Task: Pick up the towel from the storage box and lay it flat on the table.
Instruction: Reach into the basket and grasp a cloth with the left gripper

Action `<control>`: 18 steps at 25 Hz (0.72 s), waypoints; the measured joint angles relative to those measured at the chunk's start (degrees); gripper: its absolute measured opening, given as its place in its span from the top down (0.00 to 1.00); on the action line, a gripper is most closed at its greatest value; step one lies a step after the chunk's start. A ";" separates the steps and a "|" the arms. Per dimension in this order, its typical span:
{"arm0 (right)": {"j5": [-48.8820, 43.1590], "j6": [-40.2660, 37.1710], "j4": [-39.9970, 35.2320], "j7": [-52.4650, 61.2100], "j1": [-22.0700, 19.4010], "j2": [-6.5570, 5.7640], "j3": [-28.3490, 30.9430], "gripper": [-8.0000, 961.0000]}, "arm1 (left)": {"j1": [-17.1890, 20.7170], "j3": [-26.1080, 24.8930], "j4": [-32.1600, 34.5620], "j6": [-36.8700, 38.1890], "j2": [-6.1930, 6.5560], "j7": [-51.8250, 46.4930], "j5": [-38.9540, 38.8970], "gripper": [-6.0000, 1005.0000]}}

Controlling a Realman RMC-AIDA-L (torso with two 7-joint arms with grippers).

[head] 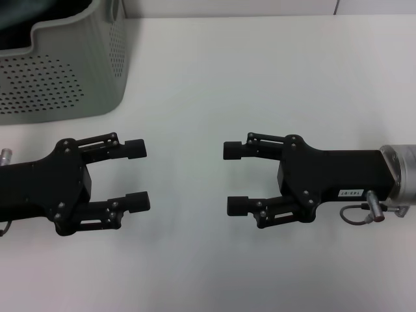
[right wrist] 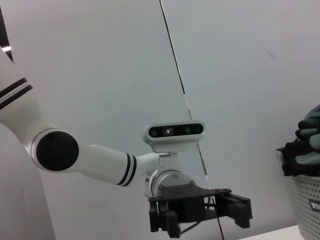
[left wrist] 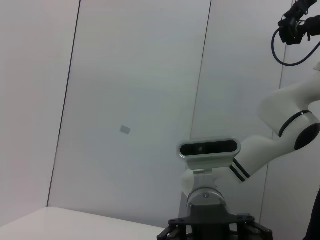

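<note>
The storage box (head: 65,71) stands at the table's (head: 260,78) far left corner. The towel shows as a dark grey-green fluffy heap inside it (head: 19,19); in the right wrist view it bulges over the box rim (right wrist: 304,145). No yellow side shows. My left gripper (head: 138,175) is open and empty, well above the table in front of the box. My right gripper (head: 234,177) is open and empty, facing the left one across a gap at the table's middle.
The box's perforated wall (right wrist: 306,205) shows in the right wrist view. Each wrist view shows the other arm and its wrist camera (left wrist: 208,149) (right wrist: 175,132) against a pale panelled wall.
</note>
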 joint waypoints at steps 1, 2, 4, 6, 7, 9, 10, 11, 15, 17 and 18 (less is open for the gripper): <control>0.00 0.00 0.00 0.00 -0.05 0.04 0.00 0.10 | 0.06 0.00 0.00 0.00 -0.03 0.00 0.00 0.25; 0.01 0.00 0.00 0.00 -0.11 0.07 0.00 0.10 | 0.08 0.00 0.00 0.00 -0.05 0.00 0.00 0.25; 0.01 0.00 0.01 0.00 -0.25 0.15 0.00 0.10 | 0.11 0.00 0.00 -0.01 -0.06 0.00 0.00 0.25; 0.00 0.00 0.01 0.00 -0.38 0.19 0.00 0.10 | 0.11 0.00 0.00 -0.07 -0.11 0.01 0.00 0.25; 0.00 0.00 0.01 0.00 -0.42 0.22 0.00 0.10 | 0.08 0.00 0.00 -0.08 -0.13 0.01 0.00 0.25; -0.05 0.00 0.01 0.00 -0.48 0.26 0.00 0.09 | -0.04 0.00 0.00 -0.08 -0.14 0.00 0.00 0.25; -0.09 0.00 0.01 0.00 -0.48 0.31 0.00 0.09 | -0.09 0.00 -0.01 -0.08 -0.14 -0.01 0.00 0.25; -0.12 -0.01 0.00 0.00 -0.48 0.34 0.00 0.10 | -0.10 0.00 -0.01 -0.08 -0.14 -0.01 0.00 0.25; -0.17 -0.02 0.01 0.00 -0.88 0.40 0.00 0.10 | -0.12 0.00 -0.01 -0.25 -0.15 -0.01 0.00 0.25; -0.10 -0.03 0.01 0.00 -1.14 0.44 0.00 0.10 | -0.12 0.00 -0.01 -0.95 -0.19 -0.01 0.00 0.25; -0.07 -0.03 0.01 0.00 -1.21 0.45 0.00 0.10 | -0.13 0.00 -0.01 -1.65 -0.22 -0.01 0.00 0.25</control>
